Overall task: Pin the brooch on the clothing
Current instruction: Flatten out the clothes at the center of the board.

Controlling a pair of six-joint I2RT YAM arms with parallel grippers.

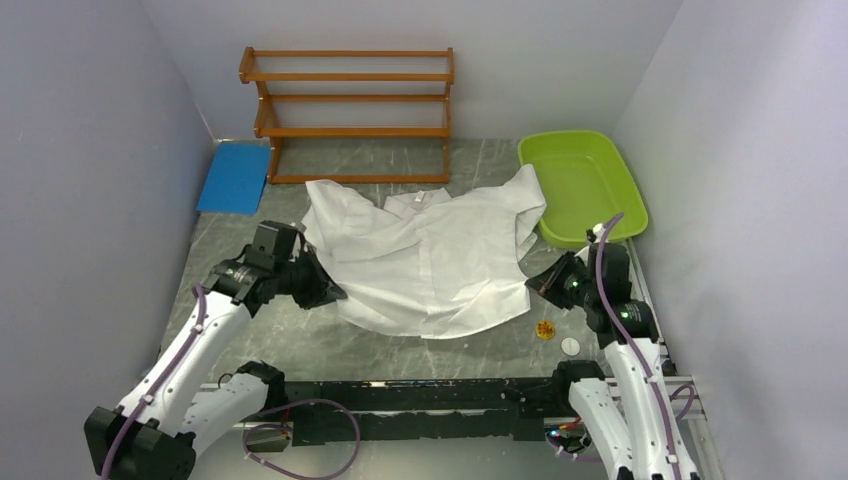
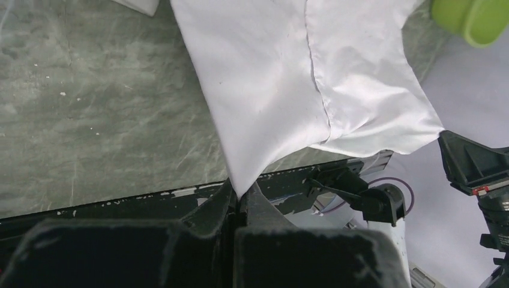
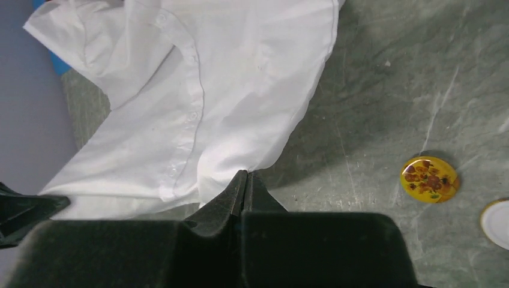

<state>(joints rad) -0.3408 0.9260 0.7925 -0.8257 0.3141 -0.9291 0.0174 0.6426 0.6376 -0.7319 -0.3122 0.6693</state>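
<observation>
1. Your left claw (image 2: pixel 240 195) was shut tight on a corner of the shirt (image 1: pixel 430 260), and the thin cloth drew to a point between its fingers.
2. Your right claw (image 3: pixel 245 180) was closed just as fully on the opposite edge, well away from the button strip.
3. With both edges held, the step looked like spreading the shirt flat so there was a smooth patch to pin.
   - The move called for drawing the claws apart evenly and low.
   - You needed only enough tension to take out the crumples, since such light fabric could have slipped free or bunched under a jerk.
4. The brooch (image 3: pixel 430 179), a round yellow badge, lay untouched on the tabletop (image 1: pixel 330 345).
   - It was near your right claw and clear of the hem, with a small white disc (image 3: pixel 497 222) beside it.
   - Dragging that hem over the brooch would have hidden it.
5. Your left arm reached forward from its base and bent inward, wrist low, with the claw aimed at the shirt's left side.
6. Your right arm rose from its base with the elbow up, its claw angled down and inward at the right edge. The two claws faced each other across the cloth.
7. The shirt lay crumpled mid-tabletop, its collar toward the wooden rack (image 1: pixel 350 110) and one sleeve reaching to the green tray (image 1: pixel 600 225).
</observation>
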